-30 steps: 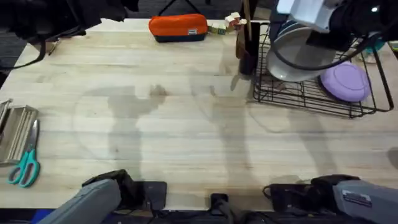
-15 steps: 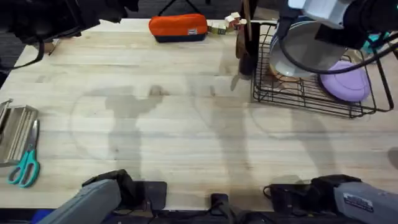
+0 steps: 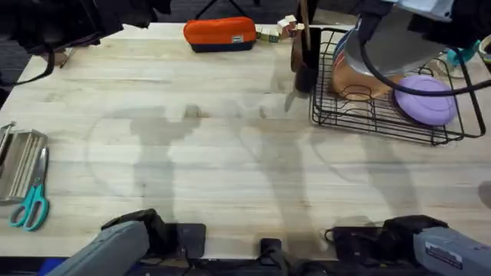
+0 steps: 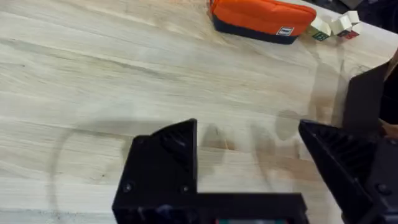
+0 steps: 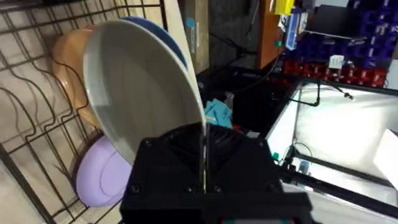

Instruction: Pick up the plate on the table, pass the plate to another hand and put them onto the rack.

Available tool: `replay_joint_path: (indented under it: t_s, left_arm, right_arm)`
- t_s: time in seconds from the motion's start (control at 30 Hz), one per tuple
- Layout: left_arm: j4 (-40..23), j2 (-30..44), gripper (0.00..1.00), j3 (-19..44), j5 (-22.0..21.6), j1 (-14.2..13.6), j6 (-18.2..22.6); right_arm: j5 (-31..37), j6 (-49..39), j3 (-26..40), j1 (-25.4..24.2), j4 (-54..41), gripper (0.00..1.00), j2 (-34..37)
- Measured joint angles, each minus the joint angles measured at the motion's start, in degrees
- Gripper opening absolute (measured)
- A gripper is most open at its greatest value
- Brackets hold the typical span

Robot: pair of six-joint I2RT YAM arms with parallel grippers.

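Standing beside the large pale-plank wooden table [image 3: 215, 146], I saw the black wire dish rack [image 3: 383, 115] at its far right corner, and that was where everything mattered. The round grey-white plate [image 5: 140, 93] hung on edge over the rack, pinched at its rim by the right gripper [image 5: 202, 180], whose black fingers were clenched on it; the plate stood out from those fingers towards the upright wires, its face roughly in line with the slots. Above the wires it was not yet seated, as far as I could judge. Close behind it an orange plate [image 3: 360, 77] stood in the rack, with a blue plate [image 5: 168, 37] edge just showing past the grey one, and a lilac plate [image 3: 424, 100] lay tilted just beside. The right arm was plainly the nearer one. The left gripper [image 4: 249, 171] hung over bare boards well apart from the rack, fingers spread and holding nothing. An orange zip pouch [image 3: 219, 34] sat at the far edge of the table, and teal-handled scissors [image 3: 31, 203] lay at the near left. To my eye, the lowering would depend on keeping the rim aligned with a free slot and not the orange plate.
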Motion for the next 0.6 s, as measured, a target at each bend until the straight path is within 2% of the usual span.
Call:
replay_joint_path:
  t_s: [0.33,0.6]
  left_arm:
    - [0.0,0.0,0.993,0.0,0.0,0.0,0.0]
    - [0.0,0.0,0.993,0.0,-0.2,0.0,0.0]
  right_arm:
    - [2.3,-1.7,0.0,0.0,-0.1,0.031,-1.6]
    - [1.8,0.4,0.0,0.0,-5.7,0.030,-1.6]
